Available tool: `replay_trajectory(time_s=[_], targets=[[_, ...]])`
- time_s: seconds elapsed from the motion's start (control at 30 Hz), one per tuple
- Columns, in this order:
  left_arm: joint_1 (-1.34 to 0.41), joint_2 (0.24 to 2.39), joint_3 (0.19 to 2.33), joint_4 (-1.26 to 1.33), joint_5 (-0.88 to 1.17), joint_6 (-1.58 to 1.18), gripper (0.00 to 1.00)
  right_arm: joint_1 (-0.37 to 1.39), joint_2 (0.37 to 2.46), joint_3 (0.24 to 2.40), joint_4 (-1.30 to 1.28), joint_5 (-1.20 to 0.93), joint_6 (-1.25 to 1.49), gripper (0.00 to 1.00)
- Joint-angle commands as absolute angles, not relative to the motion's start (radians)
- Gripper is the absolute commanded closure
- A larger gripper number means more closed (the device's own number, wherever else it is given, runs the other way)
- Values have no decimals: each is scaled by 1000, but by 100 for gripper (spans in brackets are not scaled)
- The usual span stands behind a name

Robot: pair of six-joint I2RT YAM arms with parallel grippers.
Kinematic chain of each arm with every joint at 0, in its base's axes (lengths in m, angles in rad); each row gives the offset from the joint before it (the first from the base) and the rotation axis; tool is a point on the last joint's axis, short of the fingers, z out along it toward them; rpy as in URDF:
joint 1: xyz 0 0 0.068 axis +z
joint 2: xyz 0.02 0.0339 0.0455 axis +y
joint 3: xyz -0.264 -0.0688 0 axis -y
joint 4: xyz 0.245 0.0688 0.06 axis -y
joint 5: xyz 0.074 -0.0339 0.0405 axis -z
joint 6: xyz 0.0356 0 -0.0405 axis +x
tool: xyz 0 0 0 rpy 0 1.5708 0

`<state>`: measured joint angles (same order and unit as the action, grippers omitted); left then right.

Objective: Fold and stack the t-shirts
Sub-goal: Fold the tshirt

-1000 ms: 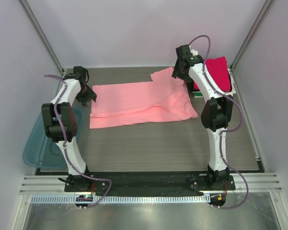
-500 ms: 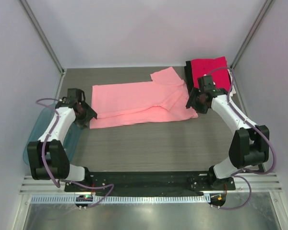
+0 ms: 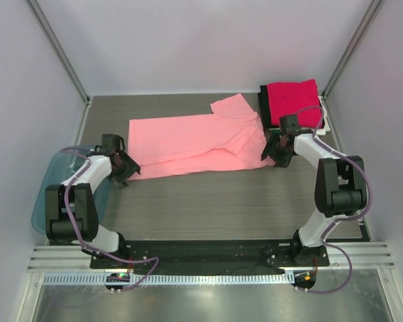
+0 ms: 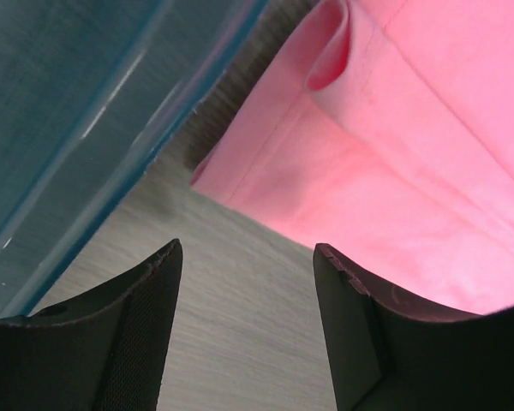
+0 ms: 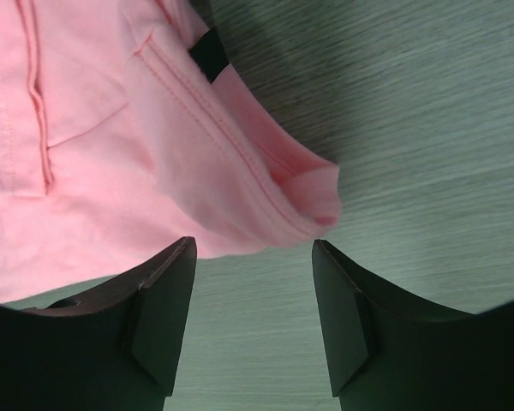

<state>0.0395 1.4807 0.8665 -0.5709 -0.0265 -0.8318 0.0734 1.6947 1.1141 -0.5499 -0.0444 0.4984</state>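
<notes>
Salmon-pink t-shirt (image 3: 195, 141) lies nine-to-three, sleeves seemingly toward three — left hand (image 3: 125, 170), right hand (image 3: 271, 153) both spread, empty, at its ends.

The grey table (image 3: 221, 201) bears a spread salmon-pink t-shirt (image 3: 188, 137), a folded stack (image 3: 292, 100) and a blue bin (image 3: 57, 178).

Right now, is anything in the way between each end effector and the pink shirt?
Nothing visible. The open left end effector faces the near-left corner of the pink shirt across the table; the open right end effector sits at its near-right corner.
</notes>
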Motion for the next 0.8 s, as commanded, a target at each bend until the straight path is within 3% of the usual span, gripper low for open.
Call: replay_trajectory(time_s=[0.0, 0.2, 0.3, 0.47, 0.57, 0.67, 0.7, 0.77], targets=[[38, 1515, 856, -470, -60, -851, 36, 64, 1727, 1135, -491, -51, 485, 38], [37, 1554, 854, -443, -132, -867, 39, 49, 1789, 1146, -472, -20, 480, 40], [37, 1568, 857, -431, -155, -873, 42, 43, 1805, 1146, -462, -18, 482, 48], [37, 1624, 879, -417, -156, -879, 50, 44, 1813, 1144, -449, -17, 482, 72], [34, 1644, 890, -417, -156, -887, 58, 41, 1813, 1143, -451, -20, 480, 80], [29, 1649, 891, -416, -155, -891, 76, 41, 1815, 1140, -451, -28, 482, 87], [29, 1652, 894, -416, -153, -893, 88, 41, 1815, 1143, -451, -29, 482, 90], [29, 1655, 928, -445, -140, -890, 95, 41, 1815, 1158, -462, -40, 488, 98]])
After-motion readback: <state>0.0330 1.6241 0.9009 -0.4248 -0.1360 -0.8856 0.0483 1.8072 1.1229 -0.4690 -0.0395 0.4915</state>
